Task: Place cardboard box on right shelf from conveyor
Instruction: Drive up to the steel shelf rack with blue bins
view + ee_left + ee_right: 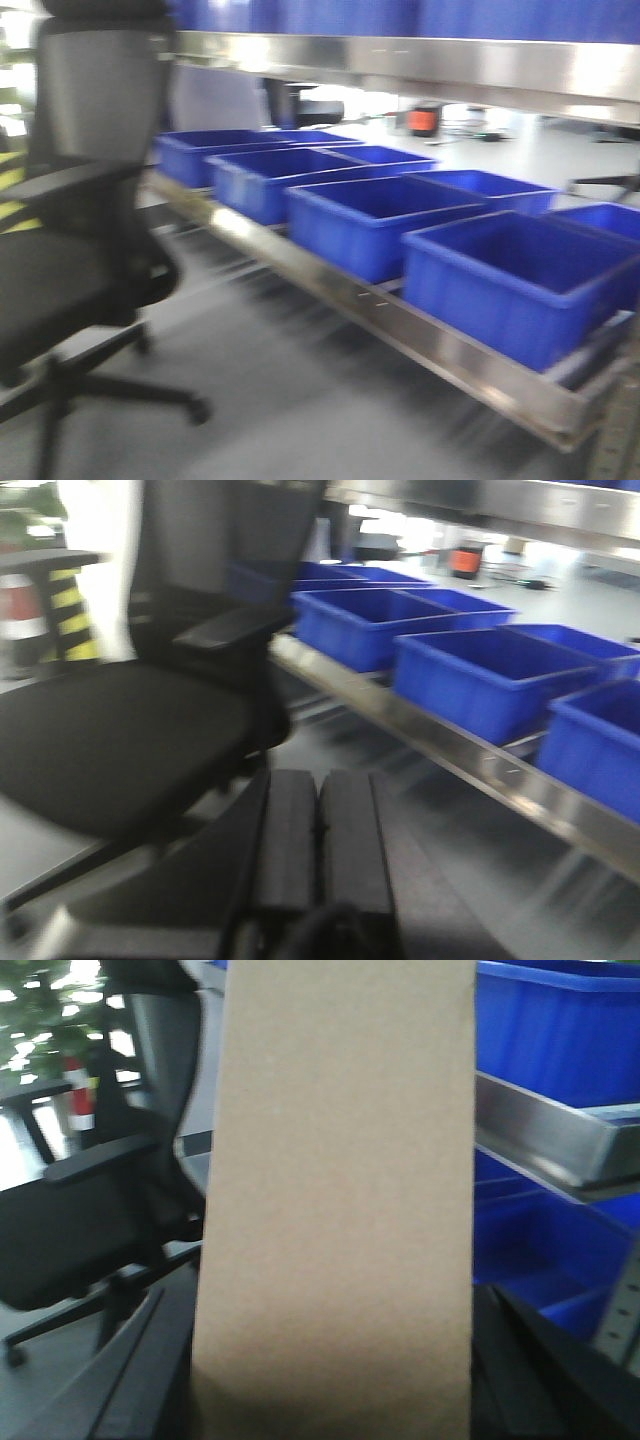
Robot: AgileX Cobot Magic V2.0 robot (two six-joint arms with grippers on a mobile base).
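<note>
Sitting seemingly inside right tool (338, 1385), cardboard box (335, 1200)

The cardboard box (335, 1200) fills the middle of the right wrist view from the top edge to the bottom; it shows one plain tan face, smooth and unmarked, standing upright and slightly blurred; its lower sides sit between the dark fingers (150, 1380) of the right gripper (335, 1380), lifted off any surface; the right shelf (545, 1140) appears at the centre right of that frame as a tall brushed stainless-steel lip, slanting down toward the right edge, behind the box's right side.
</note>
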